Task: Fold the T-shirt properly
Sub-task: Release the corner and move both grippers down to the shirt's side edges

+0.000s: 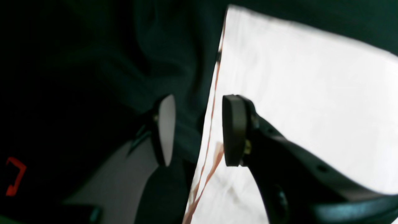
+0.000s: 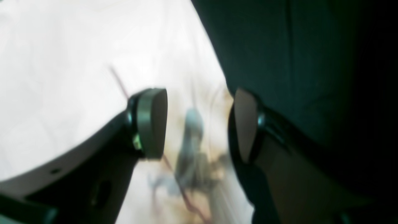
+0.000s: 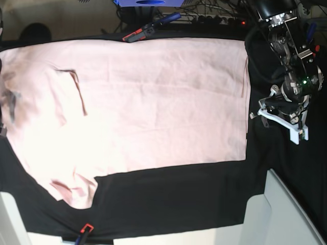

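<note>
The pale pink T-shirt (image 3: 153, 102) lies spread flat on the black table cloth (image 3: 179, 194), plain side up, with one sleeve (image 3: 71, 189) at the near left. My left gripper (image 1: 200, 130) is open and straddles the shirt's hem edge (image 1: 214, 90); one finger is over the shirt (image 1: 295, 93), the other over the black cloth. In the base view it sits at the shirt's right edge (image 3: 255, 115). My right gripper (image 2: 199, 124) is open over the shirt's edge (image 2: 62, 62), where a blurred dark print (image 2: 192, 152) shows. In the base view it is out of frame at the left.
A red-and-black clamp (image 3: 138, 34) holds the cloth at the far edge, another (image 3: 84, 229) at the near edge. Cables and a blue object (image 3: 148, 2) lie behind the table. White table corners (image 3: 286, 214) show at the near right and left.
</note>
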Motion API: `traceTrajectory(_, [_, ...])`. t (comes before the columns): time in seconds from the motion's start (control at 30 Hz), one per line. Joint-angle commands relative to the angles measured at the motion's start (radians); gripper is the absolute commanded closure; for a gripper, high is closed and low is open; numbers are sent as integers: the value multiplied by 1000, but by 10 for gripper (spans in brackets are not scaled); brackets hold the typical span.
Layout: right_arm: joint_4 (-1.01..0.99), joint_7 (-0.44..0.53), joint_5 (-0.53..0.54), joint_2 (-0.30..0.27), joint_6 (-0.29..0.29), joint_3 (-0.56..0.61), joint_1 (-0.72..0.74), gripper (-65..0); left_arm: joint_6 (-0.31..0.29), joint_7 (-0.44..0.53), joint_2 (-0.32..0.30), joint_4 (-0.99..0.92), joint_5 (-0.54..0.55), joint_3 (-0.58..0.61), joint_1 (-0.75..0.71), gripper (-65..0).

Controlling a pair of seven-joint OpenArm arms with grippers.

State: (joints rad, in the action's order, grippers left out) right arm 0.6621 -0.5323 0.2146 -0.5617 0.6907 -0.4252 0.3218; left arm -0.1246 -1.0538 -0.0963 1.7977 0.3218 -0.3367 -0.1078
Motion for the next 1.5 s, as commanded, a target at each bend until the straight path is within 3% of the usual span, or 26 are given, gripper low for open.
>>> traceTrajectory(0.0, [-31, 62, 19, -31, 7, 44, 73, -337, 1, 25, -18, 9, -13, 17, 24, -249])
traceTrajectory(0.1, [-186, 156, 19, -48, 7, 153, 158, -357, 1, 25, -18, -17, -43, 40, 38, -249])
traceTrajectory(0.27, [-351, 315, 19, -50, 7, 259, 279, -502, 1, 27, -18, -48, -40, 38, 36, -249])
traceTrajectory(0.4, [-425, 398, 19, -42, -18, 323, 290, -502, 0, 27, -26, -48, -42, 3, 18, -249])
traceTrajectory(0.57, [-486, 478, 21, -8, -118, 377, 261, -502, 0, 27, -29, -42, -39, -78, -13, -249])
traceTrajectory(0.63, [-489, 490, 21, 4, -167, 403, 259, -502, 0, 27, -30, -39, -39, -112, -33, -249])
traceTrajectory(0.83, [-486, 490, 21, 13, -243, 463, 236, -502, -2, 27, -30, -39, -39, -163, -66, -249])
traceTrajectory(1.1, [-488, 490, 21, 47, -248, 538, 231, -502, -2, 28, -30, -48, -39, -155, -77, -249])
traceTrajectory(1.33, [-488, 490, 21, 61, -248, 538, 225, -502, -2, 28, -29, -49, -37, -140, -65, -259])
traceTrajectory(1.4, [-482, 490, 21, 61, -248, 533, 214, -502, -2, 28, -30, -65, -37, -103, -40, -291])
traceTrajectory(1.47, [-480, 490, 21, 62, -248, 533, 214, -502, -2, 27, -32, -103, -37, -78, 4, -363])
